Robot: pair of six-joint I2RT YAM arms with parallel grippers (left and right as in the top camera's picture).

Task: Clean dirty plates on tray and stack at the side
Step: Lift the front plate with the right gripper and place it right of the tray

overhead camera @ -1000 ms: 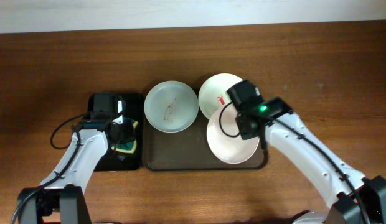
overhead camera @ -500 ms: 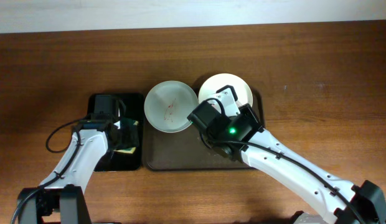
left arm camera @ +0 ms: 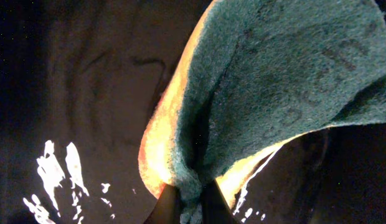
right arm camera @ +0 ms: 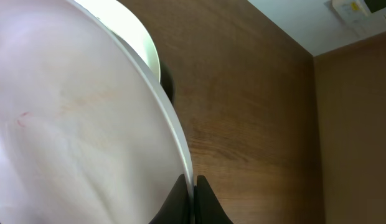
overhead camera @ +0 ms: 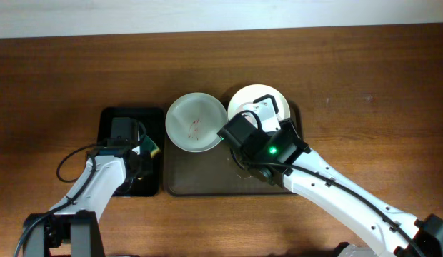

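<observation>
**Plate pinched by its rim, sponge ready on the left**

The right tool point(right arm camera: 194, 199) is nipped narrow on the rim of a white plate point(right arm camera: 75, 124), and by the overhead view it holds that plate over the tray point(overhead camera: 200, 180). The left tool point(left arm camera: 187, 202) is clamped on a fold of the sponge point(left arm camera: 274, 81), just above the black tray point(overhead camera: 118, 118).

The green-grey plate point(overhead camera: 196, 121), with its red smear, and the other white plate point(overhead camera: 261, 100) lie at the tray's far edge. We judge that both are waiting their turn.

To wipe well, we want the rim grip firm, because sponge pressure will lever the plate against a thin pinch. We should turn the plate's face toward the left arm, keep it over the tray, and scrub with light strokes toward the pinched edge.

Overhead gives us both arms and the gap between them on the surface point(overhead camera: 364, 71), but the held plate is almost lost under the right arm. The right wrist view alone shows the rim bite and faint reddish marks on the plate's face. The left wrist view alone shows how the sponge is folded and gripped.
</observation>
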